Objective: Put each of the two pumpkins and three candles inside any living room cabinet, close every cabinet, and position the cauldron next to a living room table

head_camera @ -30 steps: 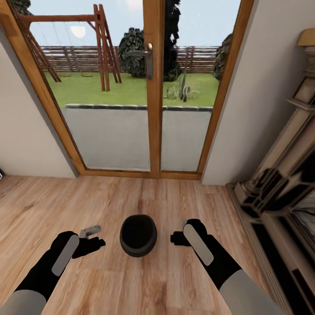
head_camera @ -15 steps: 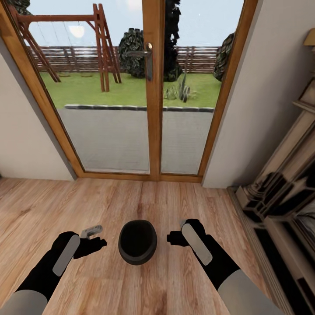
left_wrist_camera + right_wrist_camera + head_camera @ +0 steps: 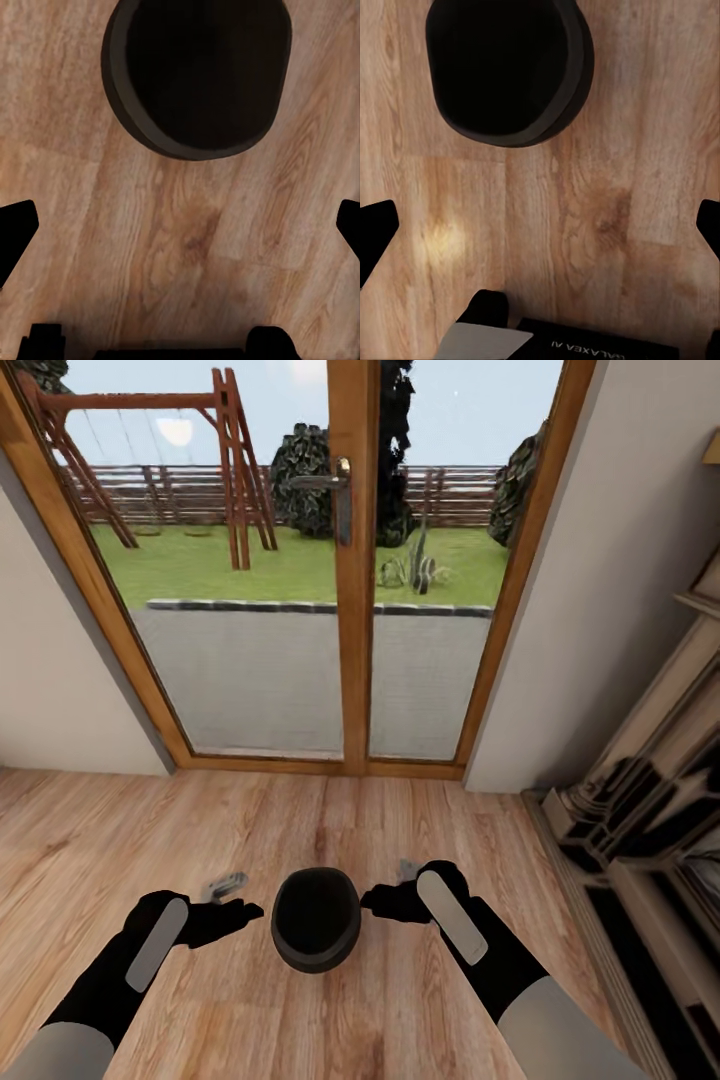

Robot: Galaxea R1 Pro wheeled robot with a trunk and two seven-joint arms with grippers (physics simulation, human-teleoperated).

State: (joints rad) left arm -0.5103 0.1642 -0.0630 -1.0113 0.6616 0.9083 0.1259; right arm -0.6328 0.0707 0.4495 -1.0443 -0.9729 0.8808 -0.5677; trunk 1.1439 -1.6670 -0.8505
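Two-arm squeeze on the cauldron coming up

The cauldron (image 3: 316, 918) sits on the wood floor before the glass door, between both arms. Left tool (image 3: 243, 911) and right tool (image 3: 372, 903) flank it low, both released, wrists turned inward. I'd close in evenly from both sides so it doesn't skid or tip.

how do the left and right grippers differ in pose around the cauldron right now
The left gripper sits a small gap off the cauldron; the right gripper looks nearer its rim. A grey part shows beside the left, barely by the right. Both are open, flanking it low over the floor.
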